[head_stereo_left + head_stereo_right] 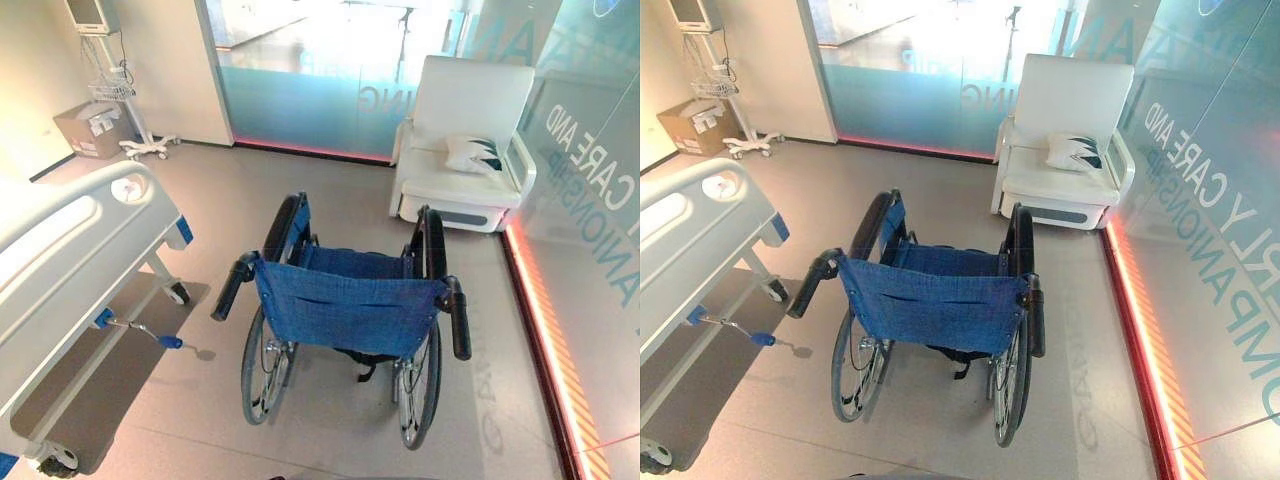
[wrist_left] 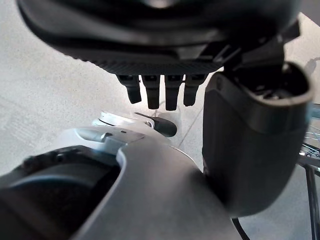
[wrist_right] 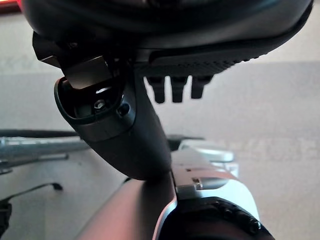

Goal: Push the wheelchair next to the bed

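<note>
Bed [image 1: 70, 250] at far left, white, footboard end toward the middle of the floor. Wheelchair [image 1: 345, 305] just right of it, blue back facing the camera, standing apart from the bed, push handles untouched. White armchair [image 1: 462, 140] beyond, right. Left hand [image 2: 160, 65] slack, empty; right hand [image 3: 175, 60] likewise, fingers straight.

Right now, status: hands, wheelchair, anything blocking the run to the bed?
Left hand and right hand open, holding nothing. Wheelchair ahead, handles free, bed to its left, apart. Bed crank sticks out toward the wheelchair.
</note>
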Controlling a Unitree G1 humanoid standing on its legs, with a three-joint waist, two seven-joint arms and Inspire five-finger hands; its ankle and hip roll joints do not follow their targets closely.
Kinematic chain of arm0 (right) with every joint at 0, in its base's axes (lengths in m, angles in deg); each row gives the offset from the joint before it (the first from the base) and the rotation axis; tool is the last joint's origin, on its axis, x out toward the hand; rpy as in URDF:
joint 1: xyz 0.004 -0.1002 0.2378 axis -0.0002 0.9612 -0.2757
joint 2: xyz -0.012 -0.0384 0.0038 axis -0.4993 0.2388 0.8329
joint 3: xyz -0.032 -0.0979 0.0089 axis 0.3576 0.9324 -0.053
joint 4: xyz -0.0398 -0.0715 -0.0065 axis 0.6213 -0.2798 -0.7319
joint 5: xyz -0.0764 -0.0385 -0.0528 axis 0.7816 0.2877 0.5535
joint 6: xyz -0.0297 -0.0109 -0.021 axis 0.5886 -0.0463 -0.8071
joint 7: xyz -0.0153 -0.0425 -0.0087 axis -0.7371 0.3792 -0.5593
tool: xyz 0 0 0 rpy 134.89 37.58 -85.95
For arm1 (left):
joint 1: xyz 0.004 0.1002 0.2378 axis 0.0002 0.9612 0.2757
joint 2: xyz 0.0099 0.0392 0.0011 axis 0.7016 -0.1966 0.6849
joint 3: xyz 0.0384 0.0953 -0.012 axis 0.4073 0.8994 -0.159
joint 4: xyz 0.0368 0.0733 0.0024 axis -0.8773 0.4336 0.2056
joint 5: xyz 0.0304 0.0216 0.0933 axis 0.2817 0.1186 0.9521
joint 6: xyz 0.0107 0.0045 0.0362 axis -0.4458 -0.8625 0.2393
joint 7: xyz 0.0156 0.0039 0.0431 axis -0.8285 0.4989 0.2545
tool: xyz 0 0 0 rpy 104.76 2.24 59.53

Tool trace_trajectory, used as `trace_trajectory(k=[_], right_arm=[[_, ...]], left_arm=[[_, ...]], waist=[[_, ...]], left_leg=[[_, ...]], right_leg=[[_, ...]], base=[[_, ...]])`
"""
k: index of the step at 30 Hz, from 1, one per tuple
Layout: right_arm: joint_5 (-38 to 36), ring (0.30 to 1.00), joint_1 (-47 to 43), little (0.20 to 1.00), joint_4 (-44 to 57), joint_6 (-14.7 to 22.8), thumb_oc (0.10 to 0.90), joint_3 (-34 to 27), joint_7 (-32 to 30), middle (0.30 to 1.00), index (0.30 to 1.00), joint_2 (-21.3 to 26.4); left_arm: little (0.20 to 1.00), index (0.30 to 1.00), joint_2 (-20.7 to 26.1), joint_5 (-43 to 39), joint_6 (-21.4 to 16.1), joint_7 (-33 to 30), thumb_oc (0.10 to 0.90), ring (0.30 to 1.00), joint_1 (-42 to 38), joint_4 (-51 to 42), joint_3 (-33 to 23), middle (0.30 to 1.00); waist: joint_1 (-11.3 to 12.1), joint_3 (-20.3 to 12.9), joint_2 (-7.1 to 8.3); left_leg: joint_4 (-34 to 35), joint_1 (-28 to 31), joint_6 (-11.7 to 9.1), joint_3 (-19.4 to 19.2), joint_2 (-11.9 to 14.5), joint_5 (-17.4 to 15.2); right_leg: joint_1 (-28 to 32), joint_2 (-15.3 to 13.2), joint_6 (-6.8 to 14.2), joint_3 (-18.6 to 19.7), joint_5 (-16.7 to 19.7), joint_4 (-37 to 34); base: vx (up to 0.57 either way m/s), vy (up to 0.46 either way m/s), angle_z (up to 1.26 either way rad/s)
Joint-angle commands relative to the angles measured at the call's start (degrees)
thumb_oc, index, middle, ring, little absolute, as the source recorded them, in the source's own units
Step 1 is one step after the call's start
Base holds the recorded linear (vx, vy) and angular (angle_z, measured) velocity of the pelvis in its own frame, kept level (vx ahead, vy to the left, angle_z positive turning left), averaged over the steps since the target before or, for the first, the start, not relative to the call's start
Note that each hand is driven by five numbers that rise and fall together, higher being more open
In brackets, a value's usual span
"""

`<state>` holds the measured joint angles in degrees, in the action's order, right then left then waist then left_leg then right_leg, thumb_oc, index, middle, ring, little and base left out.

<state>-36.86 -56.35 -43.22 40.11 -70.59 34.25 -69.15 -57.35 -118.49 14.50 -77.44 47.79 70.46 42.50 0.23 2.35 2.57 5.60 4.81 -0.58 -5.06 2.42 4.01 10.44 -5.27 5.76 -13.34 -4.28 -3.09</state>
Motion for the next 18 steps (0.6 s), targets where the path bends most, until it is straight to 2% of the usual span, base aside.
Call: trace_trajectory(k=[1, 12, 18], right_arm=[[1.7, 0.900, -3.4, 0.900, -2.0, -0.5, 0.800, 2.0, 2.4, 0.900, 0.900, -1.5], [1.4, 0.900, -3.8, 0.900, -1.7, -1.3, 0.800, 2.0, 2.5, 0.900, 0.900, -1.0], [1.6, 0.900, -3.9, 0.900, -1.9, -0.5, 0.800, 1.9, 2.7, 0.900, 0.900, -1.2]], left_arm=[[0.900, 0.900, -2.7, 0.3, 0.4, 1.2, 0.800, 0.900, -4.0, 4.2, -0.5, 0.900], [0.900, 0.900, -2.4, -0.8, 1.6, 0.8, 0.800, 0.900, -4.3, 3.5, -0.7, 0.900], [0.900, 0.900, -2.6, -1.7, 0.8, -0.6, 0.800, 0.900, -4.2, 4.0, -1.3, 0.900]], waist=[[-0.1, 2.3, -2.86], [0.1, 2.3, -2.91], [0.1, 2.2, -2.89]], left_leg=[[-0.6, 1.3, -1.5, -1.6, 1.8, -3.6], [-0.6, 1.3, -1.4, -1.7, 1.7, -3.6], [-0.6, 1.5, -1.5, -1.7, 1.8, -3.7]], right_leg=[[-3.8, -1.8, -0.3, 0.1, 5.2, -0.4], [-3.7, -1.8, -0.3, 0.0, 5.1, -0.4], [-3.5, -1.9, -0.3, 0.0, 5.0, -0.3]], base=[[0.00, 0.000, 0.00], [0.00, 0.000, 0.00], [0.00, 0.000, 0.00]])
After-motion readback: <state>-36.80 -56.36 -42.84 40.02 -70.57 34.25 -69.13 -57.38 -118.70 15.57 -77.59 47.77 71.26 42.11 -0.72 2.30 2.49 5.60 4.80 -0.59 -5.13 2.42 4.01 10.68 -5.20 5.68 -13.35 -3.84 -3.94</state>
